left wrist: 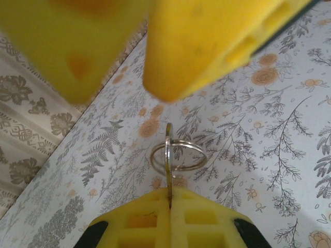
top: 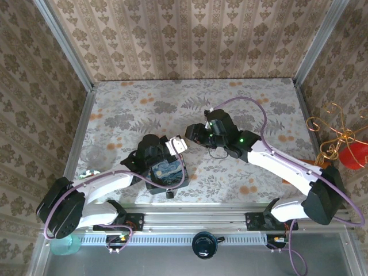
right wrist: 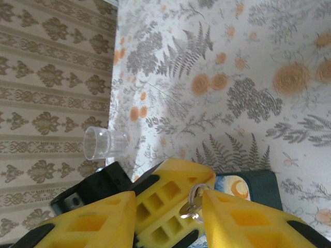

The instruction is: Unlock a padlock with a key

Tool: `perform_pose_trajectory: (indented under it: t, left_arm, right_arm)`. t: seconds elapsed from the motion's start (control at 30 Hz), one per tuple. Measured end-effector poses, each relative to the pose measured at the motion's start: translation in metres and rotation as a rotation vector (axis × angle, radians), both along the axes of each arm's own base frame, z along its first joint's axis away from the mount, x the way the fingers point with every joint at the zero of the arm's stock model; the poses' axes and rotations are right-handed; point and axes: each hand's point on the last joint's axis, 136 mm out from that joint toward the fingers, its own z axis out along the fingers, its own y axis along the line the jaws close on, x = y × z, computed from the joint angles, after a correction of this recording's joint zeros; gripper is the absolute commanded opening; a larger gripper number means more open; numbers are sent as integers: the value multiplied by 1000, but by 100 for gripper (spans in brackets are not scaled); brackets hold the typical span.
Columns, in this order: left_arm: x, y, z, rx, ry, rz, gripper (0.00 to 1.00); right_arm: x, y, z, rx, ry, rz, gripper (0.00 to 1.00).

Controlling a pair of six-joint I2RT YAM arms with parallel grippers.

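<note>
1. Cup (right wrist: 103,142), clear plastic. Stands by the left wall, well apart from the work.
2. Left gripper (left wrist: 169,202). Fingers pressed together on the key (left wrist: 168,178), which stands edge-on out of them, its ring (right wrist: 192,205) hanging loose.
3. Tin (top: 167,175), blue, painted. Lies under the left gripper, near the table's front edge.
4. Padlock (top: 170,194). A small dark block just in front of the tin is taken for it, but it is too small to be sure. Nothing touches it.
5. Right gripper (top: 198,135). Fingers wide, holding nothing, standing on either side of the left fingertips and the key.
6. Wire stand (top: 330,138), gold. Stands off the table's right side.

Step, as judged: the key is being passed or regripped between the grippers, with no lock work begun. The next move calls for the right fingers to close squarely on the key without fouling the ring.

Room: the table (top: 132,103) lies open behind. The tin, the front rail (top: 190,208) and both grippers crowd the near centre.
</note>
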Motion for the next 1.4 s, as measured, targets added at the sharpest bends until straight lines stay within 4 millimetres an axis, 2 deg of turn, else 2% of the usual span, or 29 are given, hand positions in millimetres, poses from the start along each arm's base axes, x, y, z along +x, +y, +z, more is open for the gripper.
perform_pose_trajectory:
  t: [0.37,0.57,1.2,1.3,1.37,1.4]
  left_arm:
    - [0,0,0,10,-15,-4,0]
    - [0,0,0,13,-18,-5,0]
    - [0,0,0,13,-26,-1,1]
    - [0,1,-1,13,-25,6,20]
    - [0,3,0,-3,-11,20,37]
    - [-1,4,2,-21,2,30,42]
  right_arm:
    - [-4,1,-10,-4,58,-18,36]
    - [-1,4,-30,-35,96,-19,34]
    - [1,5,-31,-30,95,-26,2]
    - [2,5,-32,-29,79,-19,0]
    - [2,5,-33,-33,60,-9,0]
    - [2,5,-34,-34,51,-4,0]
